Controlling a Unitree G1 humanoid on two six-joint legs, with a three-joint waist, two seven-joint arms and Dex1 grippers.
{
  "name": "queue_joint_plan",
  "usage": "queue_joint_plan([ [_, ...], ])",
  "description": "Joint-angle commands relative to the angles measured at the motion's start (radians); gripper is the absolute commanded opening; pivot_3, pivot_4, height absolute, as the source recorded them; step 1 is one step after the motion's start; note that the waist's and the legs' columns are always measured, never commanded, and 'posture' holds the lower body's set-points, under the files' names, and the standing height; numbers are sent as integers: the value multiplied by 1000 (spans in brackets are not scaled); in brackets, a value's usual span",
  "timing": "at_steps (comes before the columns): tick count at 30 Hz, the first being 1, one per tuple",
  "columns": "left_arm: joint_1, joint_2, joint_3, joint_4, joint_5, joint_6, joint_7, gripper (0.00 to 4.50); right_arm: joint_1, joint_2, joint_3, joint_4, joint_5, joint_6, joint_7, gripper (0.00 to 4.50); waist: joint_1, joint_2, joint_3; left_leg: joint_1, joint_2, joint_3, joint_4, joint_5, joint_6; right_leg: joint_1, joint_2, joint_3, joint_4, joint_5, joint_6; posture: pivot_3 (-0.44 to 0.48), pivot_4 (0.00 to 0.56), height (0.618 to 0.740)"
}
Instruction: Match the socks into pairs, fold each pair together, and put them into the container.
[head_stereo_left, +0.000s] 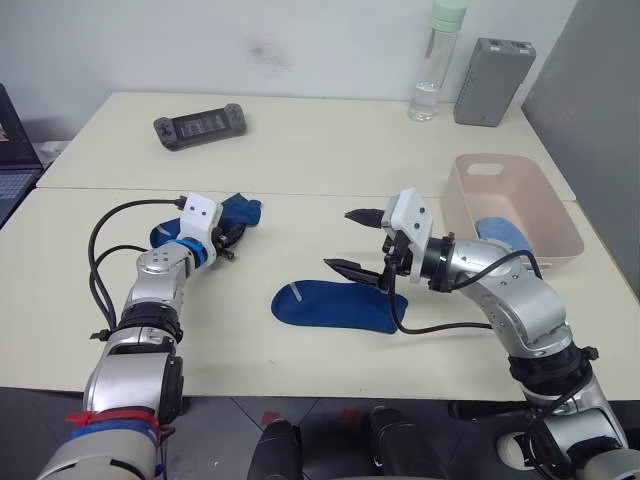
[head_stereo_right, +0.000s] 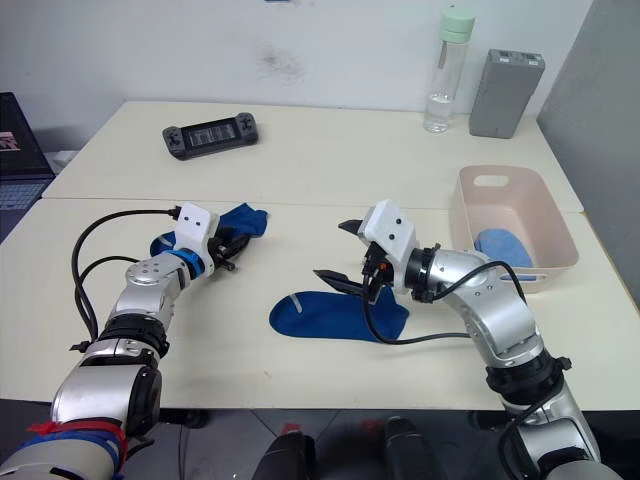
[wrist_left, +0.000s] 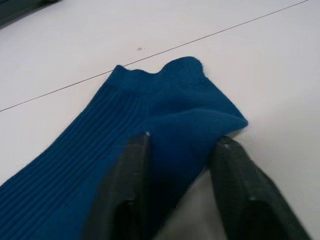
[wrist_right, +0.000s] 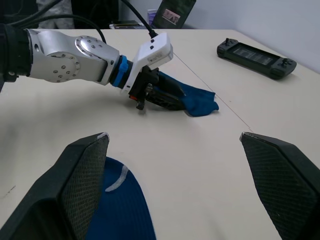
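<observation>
The left hand (head_stereo_left: 232, 240) was closing on a navy sock (wrist_left: 150, 115); beside it, the right hand (head_stereo_left: 362, 243) hung spread apart above another navy sock (head_stereo_left: 335, 306).

Head cameras look down over the table (head_stereo_left: 300, 150); wrist cameras sit low, close along their fingers.

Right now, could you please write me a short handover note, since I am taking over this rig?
Left end effector: fingers set on either side of a dark blue sock lying on the table; whether it grips, I cannot tell.
Right end effector: open, holding nothing, above a second dark blue sock lying flat.
Bin: holds a light blue sock bundle.
Done: light blue in the bin.
Left: pair the two dark blue socks, fold them and bin them.
</observation>
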Motion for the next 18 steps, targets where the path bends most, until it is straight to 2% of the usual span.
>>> queue_joint_plan([
  [1,-21,10,20,12,-5,-33,-6,611,-2,-5,-13,-49,-1,-7,-9,4500,-1,0,0,0,0,0,0,0,0,0,0,0,0,0,0,0,150,740],
  [3,-18,12,27,9,-10,-46,-9,17,-2,-7,-15,-48,-2,-9,-11,4500,-1,0,0,0,0,0,0,0,0,0,0,0,0,0,0,0,150,740],
  [11,36,17,71,-137,-87,-12,-114,17,20,-28,-14,-46,-16,-29,3,4500,-1,0,0,0,0,0,0,0,0,0,0,0,0,0,0,0,150,740],
  [14,107,12,62,-335,-141,73,-198,17,22,-36,-33,-42,-10,-29,11,4500,-1,0,0,0,0,0,0,0,0,0,0,0,1,0,0,0,150,740],
  [18,233,-9,-11,-665,-174,238,-250,17,4,-54,-87,-10,8,-24,16,4500,0,0,0,0,0,0,0,0,0,0,0,0,1,0,0,0,150,740],
])
